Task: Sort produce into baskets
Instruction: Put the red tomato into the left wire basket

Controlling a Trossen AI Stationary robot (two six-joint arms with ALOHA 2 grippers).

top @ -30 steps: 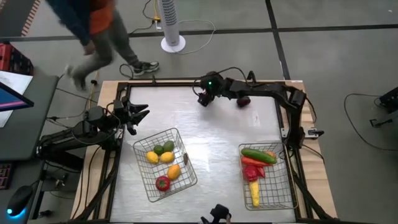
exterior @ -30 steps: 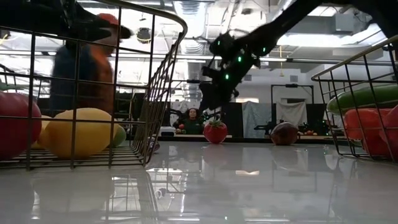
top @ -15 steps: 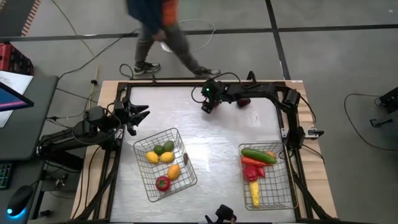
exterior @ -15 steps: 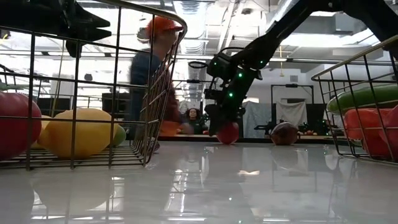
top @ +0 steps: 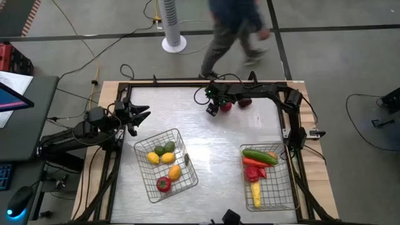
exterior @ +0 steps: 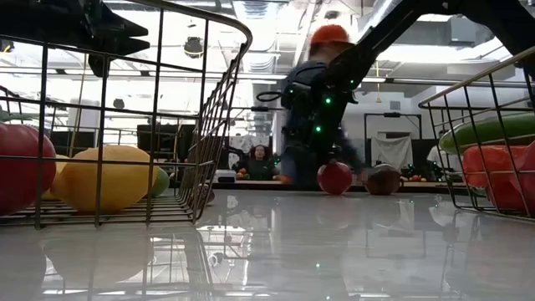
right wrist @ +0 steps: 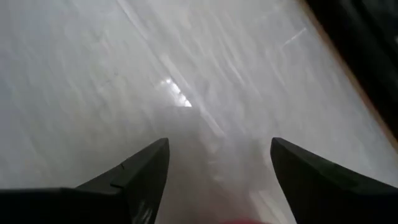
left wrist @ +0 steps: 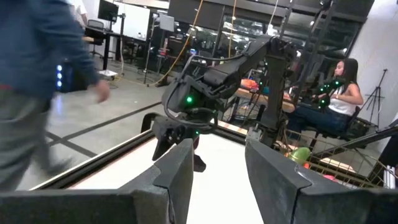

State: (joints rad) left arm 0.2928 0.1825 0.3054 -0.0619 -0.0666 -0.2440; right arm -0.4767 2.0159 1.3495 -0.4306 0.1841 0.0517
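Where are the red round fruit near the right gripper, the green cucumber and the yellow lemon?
red round fruit [exterior: 334, 178], low view, middle of its front.
green cucumber [top: 260, 156], high view, middle of its length.
yellow lemon [top: 153, 158], high view, top surface.

Left wrist view: our own fingers frame the other arm across the table.

We see our left gripper [left wrist: 217, 180] with its two dark fingers [left wrist: 177, 174] standing apart and nothing between them. Beyond them the right arm [left wrist: 239, 65] bends down over the white table [left wrist: 124, 177], green lights glowing on its wrist, its gripper [left wrist: 180, 140] just above the tabletop; we cannot tell how its fingers stand. Nearer us than that arm, a blurred person in a blue top [left wrist: 37, 68] walks past the table's edge. Behind the arm a seated person [left wrist: 333, 102] faces away toward a desk.
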